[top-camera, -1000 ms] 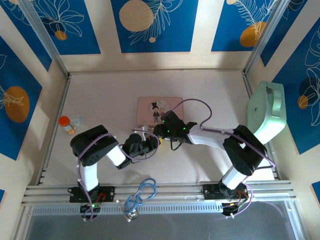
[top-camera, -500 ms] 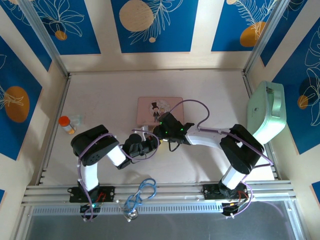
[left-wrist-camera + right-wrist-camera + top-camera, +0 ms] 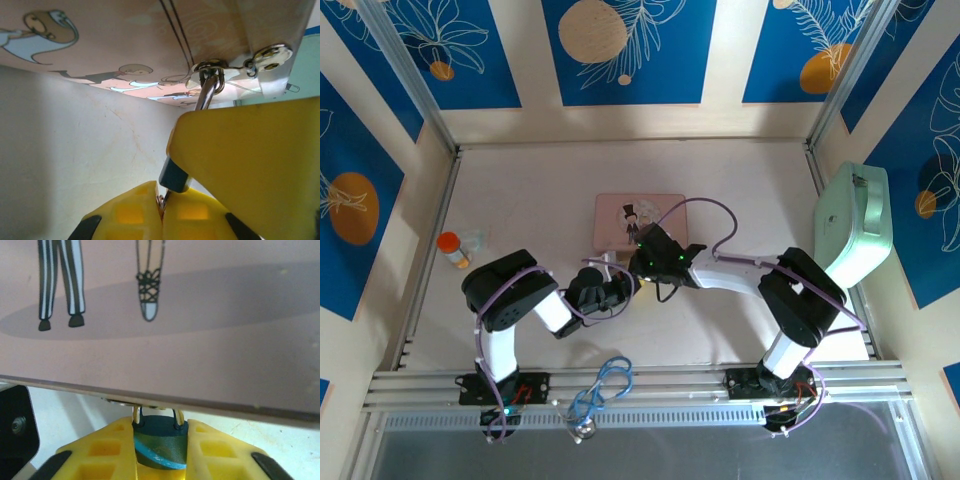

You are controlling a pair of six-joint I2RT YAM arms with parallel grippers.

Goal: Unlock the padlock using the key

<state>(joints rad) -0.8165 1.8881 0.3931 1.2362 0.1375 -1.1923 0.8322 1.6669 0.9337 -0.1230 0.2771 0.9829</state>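
Pale bench [image 3: 520, 190] inside blue-patterned walls. Pink picture box [image 3: 615, 212] lay flat mid-bench, both arms meeting at its near edge.

Padlock [image 3: 159, 449], teal body, hung by its shackle [image 3: 205, 94] from the hasp [image 3: 265, 55] on that near edge. Long axis ran from the hasp out toward the arms' side, the body's free end pointing away from the box.

Right jaws: yellow pads [image 3: 107, 452] drawn in on either side of the padlock body, appearing to touch it on both sides. Read as a steadying grip; nothing else held.

Left jaws: pads [image 3: 132, 215] pressed fully together, a thin metal sliver at their seam, taken for the key [image 3: 160, 198] but too small to be sure. It sat just beside the body's free end, roughly in line with the shackle.

Judgement: left arm was the working one and nearer the keyway end. Insertion would turn on the key matching the lock's long axis. Keyway itself hidden. A slight tilt could skid the key off the body.
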